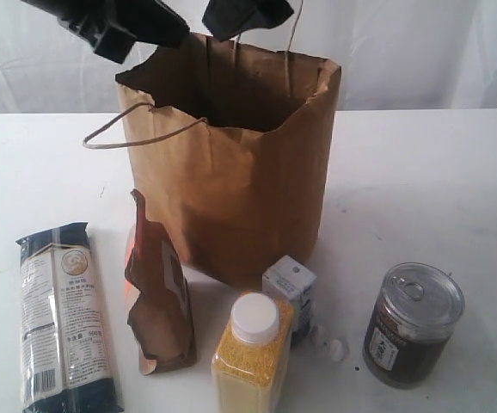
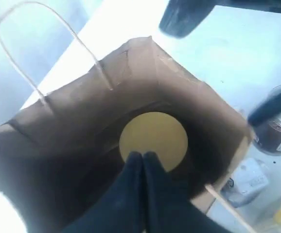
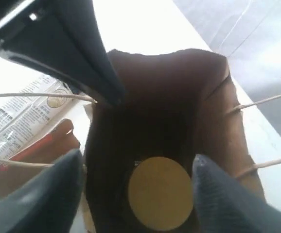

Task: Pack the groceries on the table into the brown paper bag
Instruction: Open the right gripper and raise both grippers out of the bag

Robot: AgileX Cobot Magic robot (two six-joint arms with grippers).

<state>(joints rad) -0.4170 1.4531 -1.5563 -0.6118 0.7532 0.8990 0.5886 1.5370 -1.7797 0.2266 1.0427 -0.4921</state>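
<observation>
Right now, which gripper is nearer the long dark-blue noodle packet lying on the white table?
Left. The left gripper hangs shut over the brown paper bag on the side toward the noodle packet; the right gripper, jaws apart, sits farther across the bag's mouth.

A paper bag [image 1: 231, 189] stands upright near the middle of the table [image 1: 438, 172], with a jar [image 2: 153, 141] inside it on the bottom. In front of the bag, from left to right, are a noodle packet [image 1: 64, 318] lying flat, a pouch [image 1: 158, 297], and a grain bottle [image 1: 250, 357] standing nearest the camera. A carton [image 1: 290, 288] sits just behind the bottle, and a can [image 1: 412, 325] stands apart at the right.
</observation>
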